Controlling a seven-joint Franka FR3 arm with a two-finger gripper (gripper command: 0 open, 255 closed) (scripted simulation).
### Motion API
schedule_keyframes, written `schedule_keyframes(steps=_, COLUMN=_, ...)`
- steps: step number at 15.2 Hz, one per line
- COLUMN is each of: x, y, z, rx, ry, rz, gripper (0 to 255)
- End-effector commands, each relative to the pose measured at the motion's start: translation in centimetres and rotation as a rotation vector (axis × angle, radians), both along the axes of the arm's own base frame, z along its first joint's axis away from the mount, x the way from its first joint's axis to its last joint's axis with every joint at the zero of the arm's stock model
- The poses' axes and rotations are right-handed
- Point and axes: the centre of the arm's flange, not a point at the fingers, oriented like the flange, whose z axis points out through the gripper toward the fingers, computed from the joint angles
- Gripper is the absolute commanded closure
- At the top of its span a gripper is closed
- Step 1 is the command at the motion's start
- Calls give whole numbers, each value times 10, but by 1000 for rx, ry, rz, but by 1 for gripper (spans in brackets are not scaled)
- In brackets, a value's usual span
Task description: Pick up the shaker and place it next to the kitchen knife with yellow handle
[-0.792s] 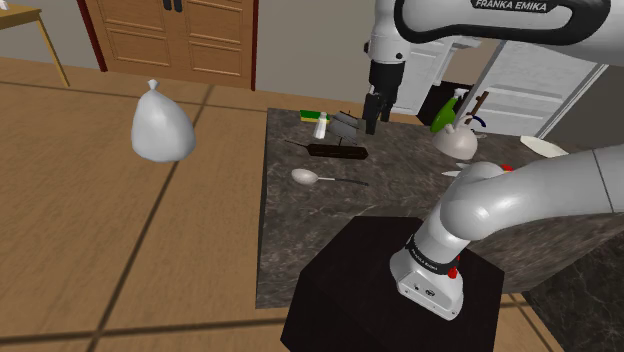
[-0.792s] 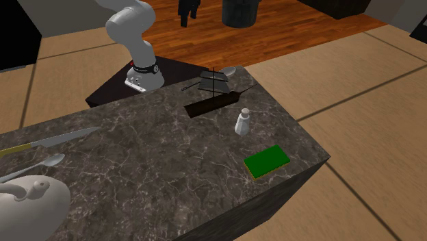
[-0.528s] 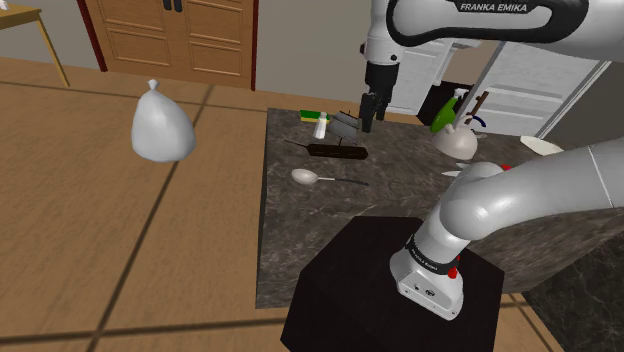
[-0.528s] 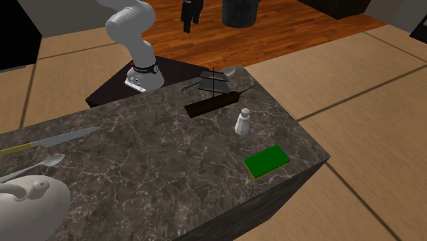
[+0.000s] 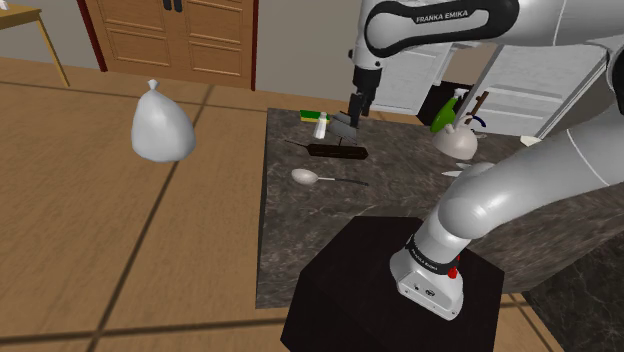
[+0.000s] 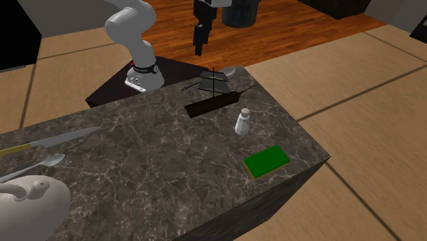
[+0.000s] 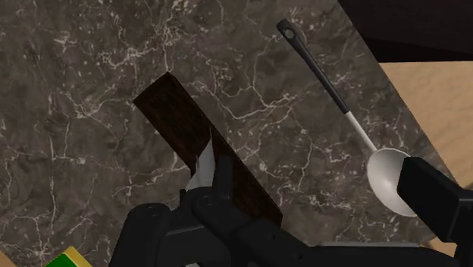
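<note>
dark veined marble counter [image 6: 137,178], white bottle-shaped shaker [image 6: 241,122]

arm extended, hand [image 5: 353,112] pointing down, fingers apart

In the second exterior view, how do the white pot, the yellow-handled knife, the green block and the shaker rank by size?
1. White pot, though it is nearest the camera and cut off.
2. Knife and green block: longer against wider, so unranked.
3. Shaker, smallest.
</note>
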Motion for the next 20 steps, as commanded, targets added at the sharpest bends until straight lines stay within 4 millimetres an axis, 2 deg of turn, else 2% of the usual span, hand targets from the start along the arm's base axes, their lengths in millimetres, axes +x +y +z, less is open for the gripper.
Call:
schedule_keyframes(steps=1, x=19, y=-12, z=-10, rx=1, ry=-13, rz=20, gripper=0)
schedule_keyframes(steps=12, x=122, y=-89, z=-56, rx=9, ry=-76, rz=118, gripper=0)
schedule_keyframes(steps=19, x=193, y=-133, z=-82, rx=15, ry=-115, rz=181, gripper=0)
schedule_keyframes(steps=20, x=198, y=-136, z=-84, rx=15, ry=-118, rz=185, gripper=0)
